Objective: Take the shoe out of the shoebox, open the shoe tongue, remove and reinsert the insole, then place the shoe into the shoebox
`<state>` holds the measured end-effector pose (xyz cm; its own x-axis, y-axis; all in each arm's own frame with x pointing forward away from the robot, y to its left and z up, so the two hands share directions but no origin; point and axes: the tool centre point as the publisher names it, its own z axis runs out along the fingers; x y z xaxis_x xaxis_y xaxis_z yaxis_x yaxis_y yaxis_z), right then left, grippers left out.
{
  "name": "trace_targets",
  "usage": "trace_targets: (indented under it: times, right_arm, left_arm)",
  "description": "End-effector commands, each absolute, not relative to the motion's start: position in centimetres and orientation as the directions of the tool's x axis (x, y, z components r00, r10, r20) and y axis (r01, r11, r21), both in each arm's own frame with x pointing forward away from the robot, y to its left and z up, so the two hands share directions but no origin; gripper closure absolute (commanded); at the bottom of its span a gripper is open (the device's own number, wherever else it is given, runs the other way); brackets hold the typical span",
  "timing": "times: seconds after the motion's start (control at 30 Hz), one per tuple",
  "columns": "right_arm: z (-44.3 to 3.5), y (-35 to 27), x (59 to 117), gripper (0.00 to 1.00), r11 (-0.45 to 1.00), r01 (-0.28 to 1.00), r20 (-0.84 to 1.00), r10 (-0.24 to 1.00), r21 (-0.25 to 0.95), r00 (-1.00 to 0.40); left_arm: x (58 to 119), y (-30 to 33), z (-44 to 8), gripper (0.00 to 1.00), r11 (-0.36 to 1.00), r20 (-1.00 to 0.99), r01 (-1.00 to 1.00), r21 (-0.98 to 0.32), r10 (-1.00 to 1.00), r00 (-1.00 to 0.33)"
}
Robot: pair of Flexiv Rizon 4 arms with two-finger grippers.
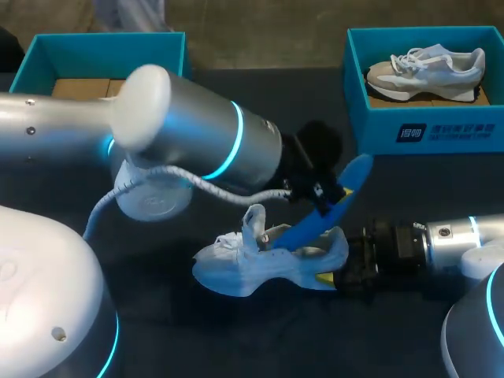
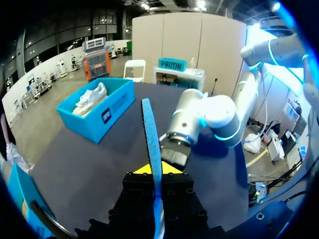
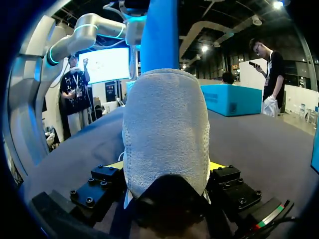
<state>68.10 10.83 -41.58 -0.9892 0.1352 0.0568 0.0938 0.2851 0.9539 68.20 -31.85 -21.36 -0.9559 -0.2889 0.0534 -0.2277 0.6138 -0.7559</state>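
1. The dark desk (image 1: pixel 260 342) carries all items.
2. My left arm (image 1: pixel 197 142) enters from the left side and reaches past the middle. My right arm (image 1: pixel 449 236) lies low along the desk at the right side.
3. The left teal open-topped cardboard shoebox (image 1: pixel 102 49) stands at the far left corner, and brown cardboard shows inside it. The right teal open-topped cardboard shoebox (image 1: pixel 425 130) stands at the far right corner and holds a grey-and-white laced sneaker (image 1: pixel 429 71) lying on its side.
4. The white-and-pale-grey knit sneaker (image 1: pixel 244 264) rests upright on the desk in the near middle, well apart from both shoeboxes, with its heel toward my right arm.
5. My right jaws are pinching the heel of this sneaker, one yellow tip on each side.
6. The long blue foam insole (image 1: pixel 331 209) slants upward from the sneaker's opening. Its lower end is at the opening and its upper end is in the air.
7. My left jaws are pressed onto the blue insole, which runs edge-on between the yellow tips in the left wrist view.
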Motion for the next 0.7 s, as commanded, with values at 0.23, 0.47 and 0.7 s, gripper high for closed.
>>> trace_targets:
  times: [0.23,0.47,0.7]
  right_arm:
    - [-41.6,11.0,68.0,1.0,0.287,0.094,0.056,0.137,0.953,-0.989]
    - [-41.6,11.0,68.0,1.0,0.287,0.094,0.056,0.137,0.953,-0.989]
    - [-41.6,11.0,68.0,1.0,0.287,0.094,0.056,0.137,0.953,-0.989]
  left_arm:
    - [67.8,-32.6,-17.0,1.0,0.566,0.125,-0.184,-0.804,-0.141,-0.982]
    - [67.2,-32.7,-13.1,1.0,0.53,0.117,-0.172,-0.83,-0.137,-0.984]
    - [67.2,-32.7,-13.1,1.0,0.53,0.117,-0.172,-0.83,-0.137,-0.984]
